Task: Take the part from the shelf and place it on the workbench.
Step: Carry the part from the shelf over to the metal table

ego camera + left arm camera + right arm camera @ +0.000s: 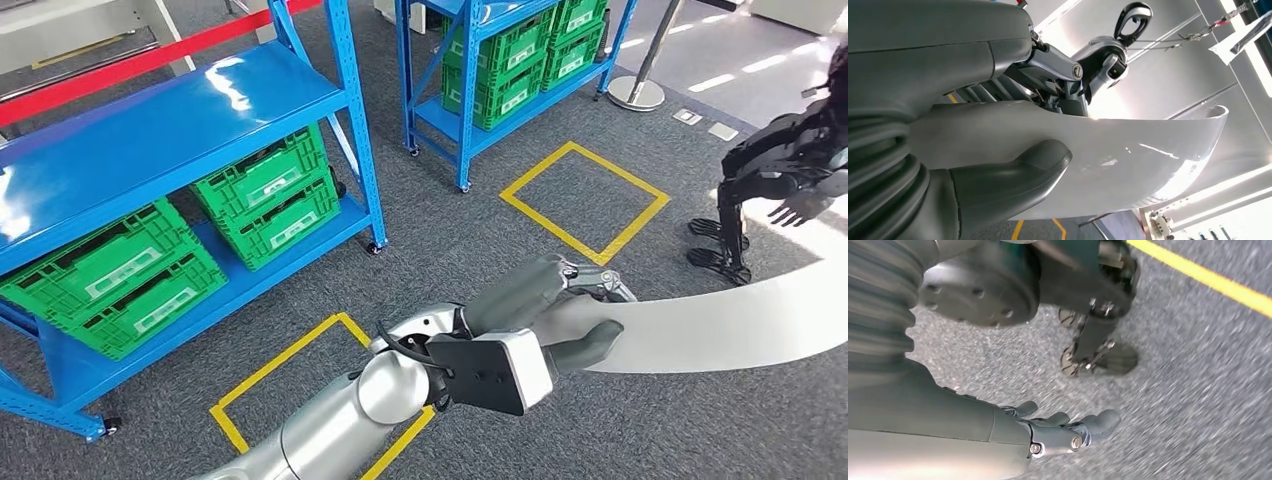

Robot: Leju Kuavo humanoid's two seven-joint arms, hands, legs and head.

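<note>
While the left hand (560, 310) clamps a smooth, glossy, curved white part (720, 325), the right hand (1058, 432) hangs with fingers apart above coarse grey carpet (1198, 390).

Part (720, 325): white, glossy, unpatterned, with bright highlights in the left wrist view. Left hand (560, 310): matt grey, with a darker ribbed cover at the wrist; its arm is polished silver. Right hand (1068, 432): grey with darker fingers. Shelving racks (180, 120): bright blue. Crates (265, 195): vivid green with pale label strips. Floor (480, 240): speckled dark grey carpet marked with yellow tape squares (585, 200). A red bar (150, 60) runs behind the near rack.
</note>
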